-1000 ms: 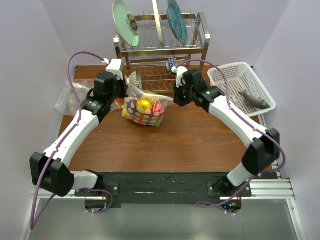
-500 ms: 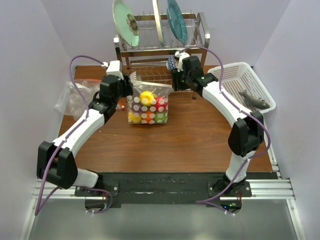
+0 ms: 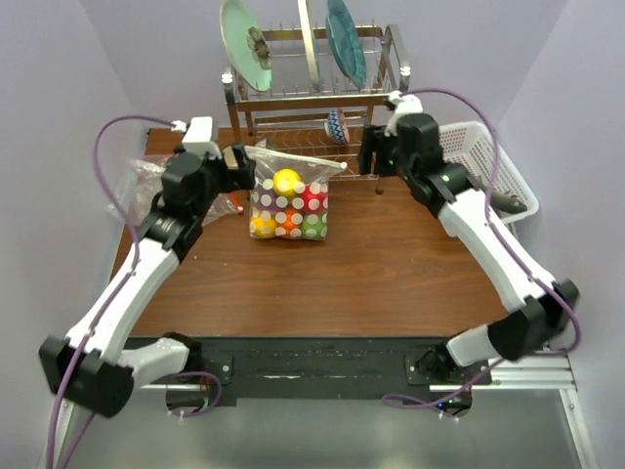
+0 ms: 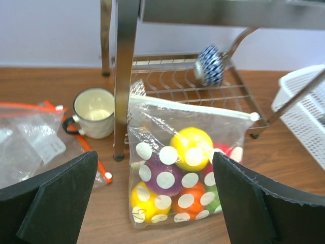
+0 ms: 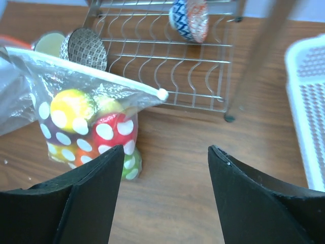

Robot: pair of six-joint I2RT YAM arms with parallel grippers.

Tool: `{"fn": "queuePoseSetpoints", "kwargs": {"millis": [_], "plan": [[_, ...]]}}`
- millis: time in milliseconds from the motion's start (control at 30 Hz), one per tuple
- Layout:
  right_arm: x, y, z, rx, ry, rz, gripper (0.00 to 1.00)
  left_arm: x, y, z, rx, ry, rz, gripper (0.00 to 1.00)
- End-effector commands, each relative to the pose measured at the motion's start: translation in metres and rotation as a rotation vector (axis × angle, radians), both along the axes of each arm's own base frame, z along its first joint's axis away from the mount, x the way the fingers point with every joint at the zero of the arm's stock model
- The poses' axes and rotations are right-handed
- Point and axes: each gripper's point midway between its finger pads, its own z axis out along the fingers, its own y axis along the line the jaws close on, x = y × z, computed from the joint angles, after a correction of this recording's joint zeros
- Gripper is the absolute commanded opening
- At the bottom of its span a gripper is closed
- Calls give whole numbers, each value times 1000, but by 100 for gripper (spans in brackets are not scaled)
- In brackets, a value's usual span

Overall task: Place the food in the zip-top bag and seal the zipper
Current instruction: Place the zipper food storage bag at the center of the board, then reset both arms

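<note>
The zip-top bag (image 3: 289, 207) stands upright on the table in front of the rack, dotted white, touched by neither gripper. Inside it lies the food: a yellow round (image 4: 191, 147) on top, a purple one (image 4: 163, 175), red (image 5: 112, 131), orange and green below. The zipper (image 4: 193, 108) runs as one straight strip along the top edge, its sides lying together, with a white end at the right (image 5: 162, 94). My left gripper (image 3: 239, 166) hangs open just left of the bag (image 4: 172, 173). My right gripper (image 3: 366, 156) is open to the right of the bag (image 5: 86, 127).
A metal dish rack (image 3: 312, 98) with plates stands right behind the bag; a blue-patterned bowl (image 4: 209, 65) rests on its lower shelf. A cream mug (image 4: 94, 112) and a plain clear bag (image 3: 142, 191) lie left. A white basket (image 3: 469, 161) holds a grey fish-shaped thing (image 3: 508, 200).
Both grippers let go of the bag's top corners, opened and drew back to either side. The bag went from tilted in their grip to standing upright alone.
</note>
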Motion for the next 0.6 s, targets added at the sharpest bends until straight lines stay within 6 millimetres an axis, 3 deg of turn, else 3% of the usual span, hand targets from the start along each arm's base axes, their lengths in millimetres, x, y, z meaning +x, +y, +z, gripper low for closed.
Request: {"fn": "queuePoseSetpoints", "kwargs": {"millis": [0,33,67,100,133,200,233,300,333,400,433,500,567], "plan": [[-35,-36,9,79,-22,-162,73,-31,2,21,0,-110,-70,100],[-43,-39,1,77,-4,-161,73,-37,1,20,1,-115,-87,100],[-58,-45,10,100,-21,-160,75,-41,2,10,6,-104,-91,100],[-65,-47,10,105,-20,-151,76,-49,5,15,3,-125,-91,100],[-73,-50,-2,90,-2,-145,77,-54,5,6,7,-114,-99,100],[-94,-60,8,88,-63,-115,78,-66,8,9,8,-133,-110,100],[-102,-65,-9,63,-53,-107,78,-70,7,2,13,-126,-126,100],[-119,-75,5,92,-148,-102,77,-81,9,1,23,-143,-136,100],[-124,-81,-12,77,-134,-118,82,-83,9,-7,27,-131,-143,100],[-136,-90,-6,99,-199,-128,87,-90,12,-10,22,-143,-141,100],[-138,-93,-18,83,-188,-136,91,-91,11,-25,24,-124,-143,100],[-143,-98,-21,86,-200,-146,92,-95,7,-30,7,-140,-172,100],[-147,-100,-25,90,-196,-150,92,-97,2,-49,1,-114,-196,100]]}}
